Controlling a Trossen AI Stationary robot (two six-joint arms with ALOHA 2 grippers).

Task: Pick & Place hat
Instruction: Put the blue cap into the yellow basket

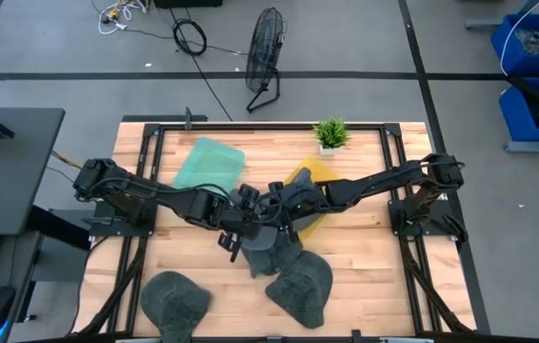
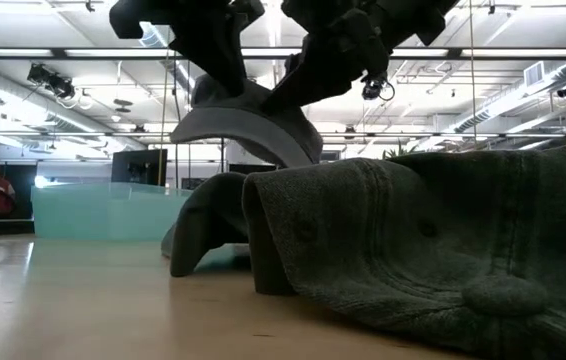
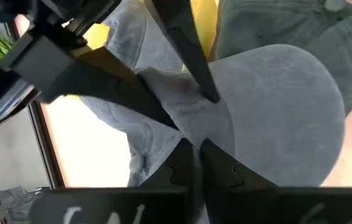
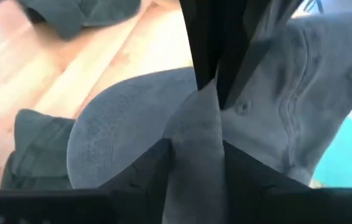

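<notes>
A light grey cap point(image 1: 268, 250) is held by my left gripper, with the right closing on it, over the table's middle. Its curved brim point(image 2: 245, 128) shows raised in the low view. My left gripper point(image 3: 191, 148) comes in from the table's left and is shut on the cap. My right gripper point(image 4: 196, 144) comes in from the right and is closing on it, fingertip to fingertip with the left. Two darker green caps lie on the table near its near edge, one point(image 1: 174, 299) at the left and one point(image 1: 304, 286) right of centre. My left gripper pinches a bunched fold of the cap's crown cloth point(image 3: 182, 118) between its two fingers, beside the brim point(image 3: 288, 124). The cap hangs below the fingers. Whether its lower part rests on the table, I cannot tell. My right gripper has a ridge of the crown cloth point(image 4: 196, 118) between its two still-open fingers, from the side opposite the left gripper. The brim point(image 4: 120, 118) lies to one side of the fold and the crown's stitched panels point(image 4: 313, 99) to the other.
A teal tray point(image 1: 209, 164) lies at the far left of the table and a yellow tray point(image 1: 309, 181) under the right arm. A small potted plant point(image 1: 330, 133) stands at the far edge. The nearer green cap point(image 2: 443, 250) fills the low view's foreground.
</notes>
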